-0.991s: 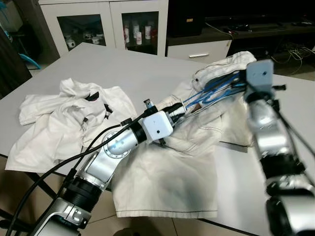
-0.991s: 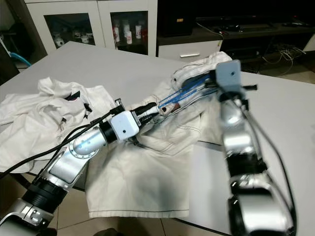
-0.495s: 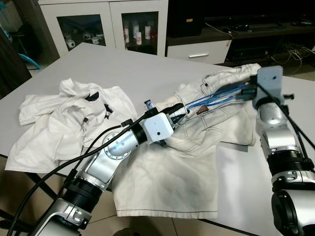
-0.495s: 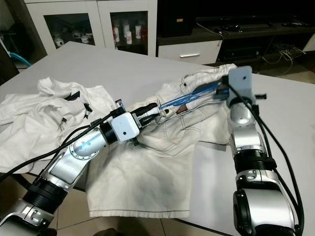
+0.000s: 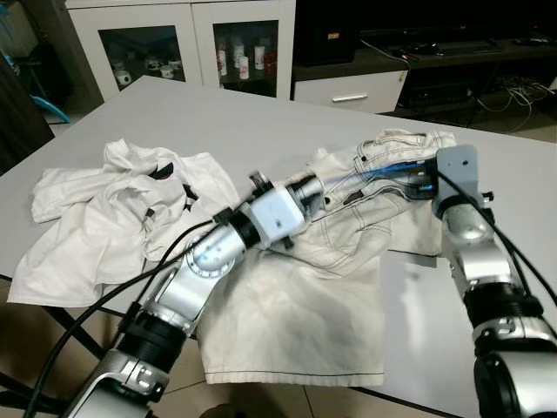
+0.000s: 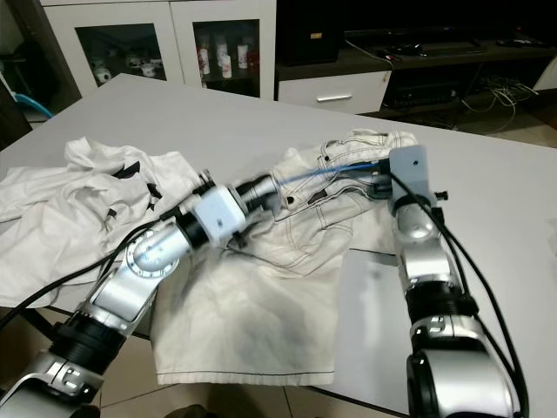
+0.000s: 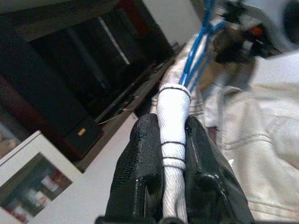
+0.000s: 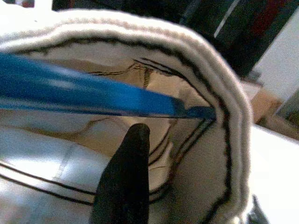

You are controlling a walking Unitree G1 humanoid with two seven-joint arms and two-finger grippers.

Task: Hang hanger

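Note:
White trousers [image 5: 348,244] lie across the grey table [image 5: 252,113], with a blue hanger [image 5: 396,167] running inside their waistband. My left gripper [image 7: 173,128] is shut on the hanger's white-wrapped handle, and the blue hanger [image 7: 196,51] wires come out just beyond it. In the eye views that left gripper [image 5: 315,188] looks blurred at the near end of the waistband. My right gripper [image 5: 425,179] is at the far end of the waistband, low over the table. The blue hanger bar [image 8: 93,95] crosses inside the stitched waistband [image 8: 219,98] in the right wrist view.
A crumpled white shirt [image 5: 122,209] is heaped on the table's left side. Behind the table stand a white glass-door cabinet [image 5: 183,39] and a dark TV stand [image 5: 418,52] with cables. The table's front edge runs under the trouser legs.
My right gripper has come down from a raised position, lowering the waistband and hanger almost flat onto the table. The left arm has shifted slightly back and left, still gripping the hanger's white handle.

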